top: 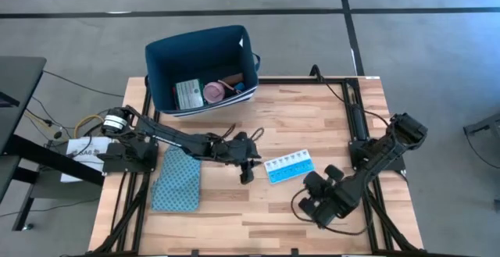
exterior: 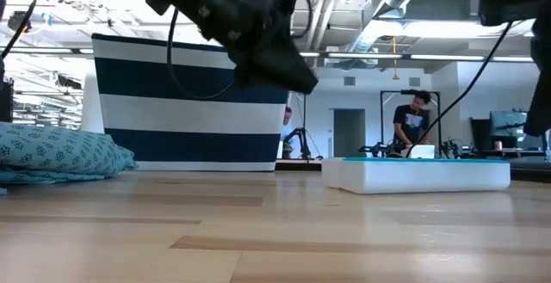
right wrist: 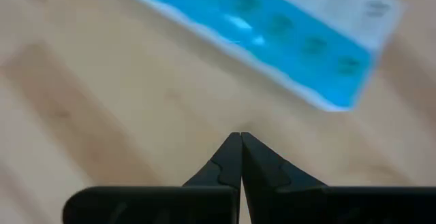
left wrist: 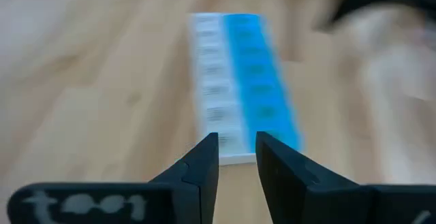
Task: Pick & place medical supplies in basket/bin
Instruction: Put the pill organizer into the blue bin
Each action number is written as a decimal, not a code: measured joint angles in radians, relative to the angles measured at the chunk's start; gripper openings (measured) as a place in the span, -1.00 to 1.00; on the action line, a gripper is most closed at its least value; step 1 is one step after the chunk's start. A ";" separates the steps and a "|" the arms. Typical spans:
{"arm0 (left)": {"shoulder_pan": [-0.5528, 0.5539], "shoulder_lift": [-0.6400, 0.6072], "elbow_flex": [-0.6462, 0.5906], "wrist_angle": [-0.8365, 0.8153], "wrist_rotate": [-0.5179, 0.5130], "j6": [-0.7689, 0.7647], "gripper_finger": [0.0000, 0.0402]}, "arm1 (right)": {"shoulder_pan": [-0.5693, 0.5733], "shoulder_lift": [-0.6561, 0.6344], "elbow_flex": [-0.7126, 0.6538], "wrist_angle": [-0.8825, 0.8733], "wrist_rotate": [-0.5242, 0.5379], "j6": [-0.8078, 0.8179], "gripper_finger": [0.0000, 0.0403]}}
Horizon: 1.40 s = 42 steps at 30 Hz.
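The light blue pill organiser strip [top: 289, 167] lies flat on the wood table, right of centre, and also shows in the low view [exterior: 422, 173]. My left gripper [top: 247, 173] hovers just left of the strip's left end, raised off the table [exterior: 280, 64]. It is open by a narrow gap [left wrist: 237, 146], with the strip [left wrist: 242, 81] ahead. My right gripper [top: 311, 202] waits near the table's near right and is shut [right wrist: 240, 139], with the strip [right wrist: 272, 30] beyond it. The navy bin [top: 160, 62] at the far left holds a green-white box [top: 187, 94] and a pink disc [top: 212, 93].
A flat blue patterned cloth pouch [top: 176, 180] lies on the table's left side [exterior: 52, 154], near my left arm. From table height the bin's outside wall [exterior: 189, 102] is striped navy and white. People stand in the room far behind the table.
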 joint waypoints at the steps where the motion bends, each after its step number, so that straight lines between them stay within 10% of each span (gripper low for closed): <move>1: 0.009 0.000 0.000 -0.016 -0.039 -0.020 -0.57 | 0.004 0.002 -0.005 0.026 0.002 0.000 -1.00; 16: 0.075 0.162 -0.004 0.037 -0.142 -0.137 -0.57 | -0.084 0.051 -0.092 0.025 0.043 0.114 -1.00; 27: 0.087 0.345 0.053 0.216 -0.011 -0.195 -0.57 | -0.117 0.051 -0.131 0.027 0.042 0.107 -1.00; 42: -0.039 0.353 0.072 0.208 0.084 -0.188 -0.57 | -0.390 0.051 -0.157 0.319 0.105 -0.422 -1.00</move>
